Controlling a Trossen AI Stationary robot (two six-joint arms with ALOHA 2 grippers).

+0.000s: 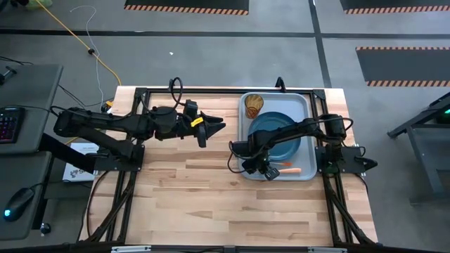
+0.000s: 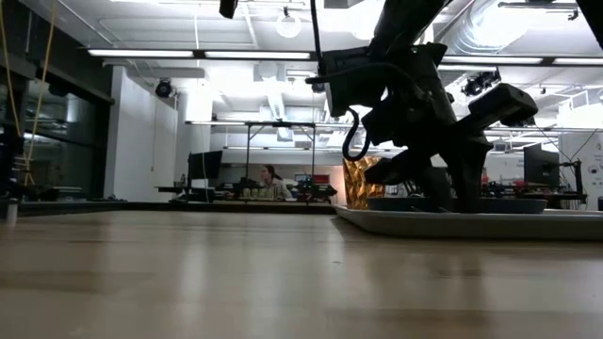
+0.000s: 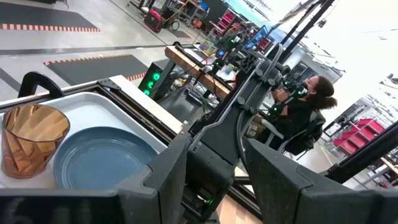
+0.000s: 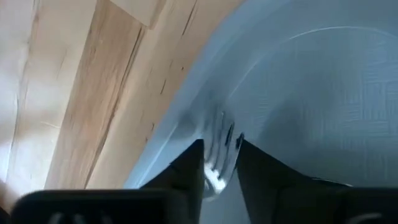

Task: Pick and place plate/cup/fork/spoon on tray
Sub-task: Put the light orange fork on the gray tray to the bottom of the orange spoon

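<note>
The light blue-grey tray [image 1: 307, 105] lies at the table's far right. On it stand the dark blue plate [image 1: 281, 130] and, in the far left corner, the amber cup [image 1: 253, 105]. My right gripper [image 1: 259, 167] is low over the tray's near left corner, slightly open around the fork [image 4: 217, 149]. An orange-red handle [image 1: 290, 169] lies along the tray's near edge, right of that gripper; I cannot tell whether it is the fork's own handle or the spoon. My left gripper [image 1: 216, 128] is open and empty above the table, left of the tray. My right gripper has the fork's metal neck [image 4: 216, 177], just behind the tines, between its two fingers. The fingers point steeply down, slanting slightly from the left, and lie across the fork. The tines [image 4: 217, 134] point toward the tray's rim, low over the tray floor; whether they touch it I cannot tell.
Bare wooden tabletop [image 1: 197, 197] spreads left of and in front of the tray. Both arms' black base frames stand on the table's left [image 1: 123, 165] and right [image 1: 341, 158] sides. A person [image 3: 305, 106] sits at a desk beyond the table.
</note>
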